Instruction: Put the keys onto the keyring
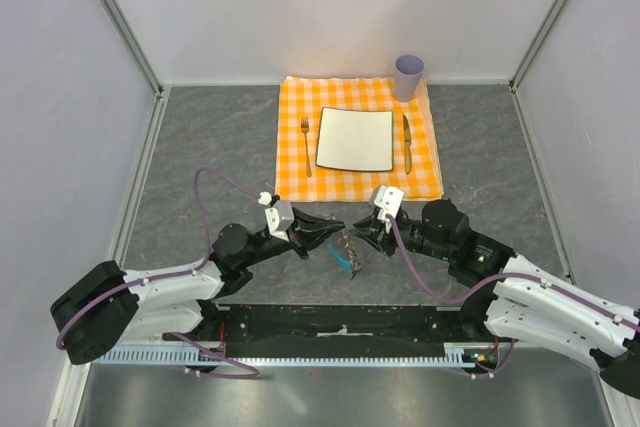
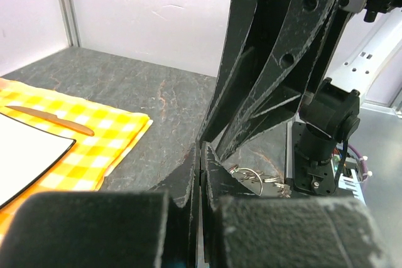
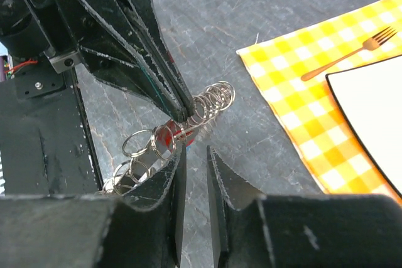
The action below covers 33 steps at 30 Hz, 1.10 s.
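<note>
The keyring (image 1: 349, 247), a silvery chain of small rings, hangs between the two grippers above the grey table, its blue tab (image 1: 344, 261) dangling below. My left gripper (image 1: 338, 228) is shut on the ring chain. In the right wrist view its tips (image 3: 186, 115) pinch the keyring (image 3: 213, 100), with the red-headed key (image 3: 164, 137) just under them among the rings. My right gripper (image 3: 196, 150) stands open right beside the key, with nothing between its fingers. The left wrist view shows my left gripper (image 2: 202, 152) shut and a few rings of the keyring (image 2: 251, 177) behind it.
An orange checked cloth (image 1: 430, 172) lies beyond the grippers with a white square plate (image 1: 355, 139), a fork (image 1: 306, 145) and a knife (image 1: 407, 142) on it. A lilac cup (image 1: 408, 75) stands at its far right corner. Walls enclose the table on three sides.
</note>
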Each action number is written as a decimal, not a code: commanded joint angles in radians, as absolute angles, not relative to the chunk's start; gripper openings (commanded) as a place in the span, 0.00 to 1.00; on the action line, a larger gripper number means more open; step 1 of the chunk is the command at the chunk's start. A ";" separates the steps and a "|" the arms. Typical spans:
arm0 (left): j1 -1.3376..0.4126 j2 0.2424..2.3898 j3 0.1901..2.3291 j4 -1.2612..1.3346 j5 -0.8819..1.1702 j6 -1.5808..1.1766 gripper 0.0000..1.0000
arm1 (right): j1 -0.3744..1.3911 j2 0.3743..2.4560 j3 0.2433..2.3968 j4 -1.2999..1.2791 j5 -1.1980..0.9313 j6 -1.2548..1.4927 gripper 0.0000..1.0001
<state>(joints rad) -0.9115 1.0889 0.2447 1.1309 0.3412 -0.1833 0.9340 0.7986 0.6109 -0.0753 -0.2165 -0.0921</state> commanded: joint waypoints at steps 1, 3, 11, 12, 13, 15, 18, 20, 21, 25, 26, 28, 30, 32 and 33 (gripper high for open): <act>-0.914 1.063 0.259 1.215 0.322 -0.150 0.02 | 0.937 0.767 0.626 -0.020 -0.195 -0.064 0.27; -0.914 1.065 0.259 1.219 0.333 -0.150 0.02 | 0.937 0.767 0.626 -0.008 -0.199 -0.063 0.29; -0.914 1.057 0.256 1.221 0.356 -0.144 0.02 | 0.930 0.801 0.635 0.017 -0.228 -0.104 0.30; -0.914 1.054 0.256 1.221 0.357 -0.143 0.02 | 0.928 0.805 0.640 0.017 -0.241 -0.107 0.30; -0.914 1.052 0.258 1.221 0.362 -0.141 0.02 | 0.928 0.810 0.641 0.018 -0.256 -0.109 0.30; -0.914 1.054 0.259 1.224 0.368 -0.141 0.02 | 0.927 0.824 0.647 0.021 -0.291 -0.112 0.30; -0.914 1.055 0.256 1.238 0.373 -0.144 0.02 | 0.927 0.830 0.646 0.029 -0.310 -0.117 0.31; -0.914 1.055 0.258 1.238 0.377 -0.143 0.02 | 0.927 0.841 0.646 0.032 -0.314 -0.120 0.31; -0.914 1.055 0.258 1.241 0.380 -0.144 0.02 | 0.925 0.842 0.647 0.034 -0.328 -0.120 0.31; -0.916 1.055 0.259 1.241 0.382 -0.143 0.02 | 0.923 0.861 0.647 0.041 -0.353 -0.117 0.31; -0.914 1.055 0.259 1.241 0.383 -0.143 0.02 | 0.925 0.862 0.646 0.044 -0.353 -0.117 0.31; -0.914 1.057 0.258 1.247 0.387 -0.146 0.02 | 0.925 0.862 0.641 0.058 -0.353 -0.114 0.31; -0.914 1.058 0.256 1.255 0.388 -0.150 0.02 | 0.925 0.867 0.638 0.072 -0.351 -0.112 0.28; -0.914 1.054 0.253 1.261 0.388 -0.152 0.02 | 0.923 0.868 0.637 0.074 -0.347 -0.113 0.20; -0.916 1.054 0.253 1.261 0.388 -0.153 0.02 | 0.923 0.867 0.635 0.074 -0.345 -0.117 0.14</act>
